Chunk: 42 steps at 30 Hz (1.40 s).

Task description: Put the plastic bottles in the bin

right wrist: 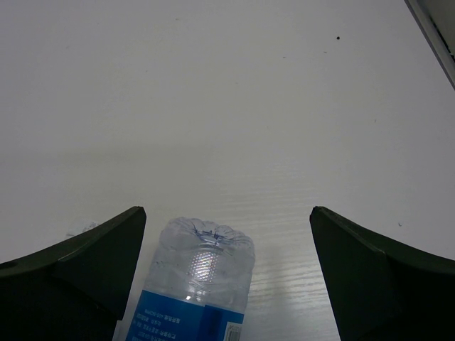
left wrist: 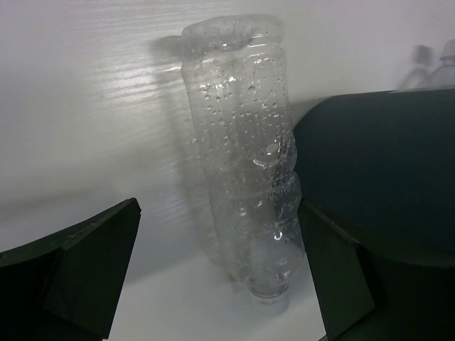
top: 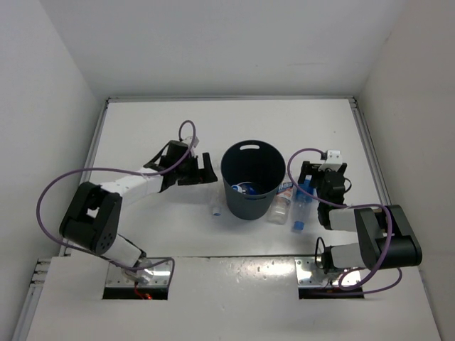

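Bottles number four in the overhead view. One (top: 245, 190) lies inside the bin (top: 249, 150), a dark grey round bucket standing upright near the middle of the white bench (top: 156, 128). Its blue label shows at the bottom.

Two more lie on the bench just right of the bin, side by side. The nearer one to the bin (top: 281, 207) is mostly clear. The outer one (top: 300, 209) has a blue label and a blue cap pointing toward the arm bases.

A fourth, clear bottle (top: 215, 207) lies on the bench close against the left side of the bin. The left wrist camera shows it (left wrist: 245, 163) beaded with droplets, its neck end toward the camera, beside the dark bin wall (left wrist: 384, 177). Whether it touches the wall is unclear.

The left jaws stand wide open, holding nothing, above the bench left of the bin and aimed at this clear bottle.

The right jaws are also wide open and empty, over the base end of the outer blue-labelled bottle (right wrist: 202, 270), which lies between the two fingers but apart from both
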Available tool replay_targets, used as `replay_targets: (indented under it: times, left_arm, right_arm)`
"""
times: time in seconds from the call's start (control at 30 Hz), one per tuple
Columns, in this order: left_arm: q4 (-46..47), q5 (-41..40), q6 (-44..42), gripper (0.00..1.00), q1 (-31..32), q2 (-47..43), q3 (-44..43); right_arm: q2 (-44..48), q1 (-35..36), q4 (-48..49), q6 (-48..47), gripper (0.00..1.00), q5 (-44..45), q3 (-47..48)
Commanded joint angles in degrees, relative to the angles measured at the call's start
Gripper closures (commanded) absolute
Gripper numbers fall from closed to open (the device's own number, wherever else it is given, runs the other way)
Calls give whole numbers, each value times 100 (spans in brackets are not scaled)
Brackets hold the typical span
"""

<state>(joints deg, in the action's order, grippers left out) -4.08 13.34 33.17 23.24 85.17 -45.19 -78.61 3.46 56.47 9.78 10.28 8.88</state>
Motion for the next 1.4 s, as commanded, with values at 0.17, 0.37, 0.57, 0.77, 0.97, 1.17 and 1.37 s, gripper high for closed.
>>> replay_targets:
  times: [0.17,0.37,0.57,0.77,0.97,1.17,1.37]
  left_arm:
    - [329,291,-135,0,180,781,-789]
    - [119,397,-188,0,233,1309,-1157]
    - [56,582,-241,6,233,1740,-1352]
    - [-277,336,-293,26,163,1679,-1546]
    - [-401,11,5,32,-372,669,-1493]
    - [-1102,-331,234,36,-804,-113,-2317]
    - [-2000,-921,225,38,-874,-219,-3821]
  right_arm:
    - [47,-21,242,-3,0,-9,175]
    - [47,-21,242,-3,0,-9,175]
    - [47,-21,242,-3,0,-9,175]
    - [47,-21,242,-3,0,-9,175]
    - [47,-21,242,-3,0,-9,175]
    - [47,-21,242,-3,0,-9,175]
    - [47,-21,242,-3,0,-9,175]
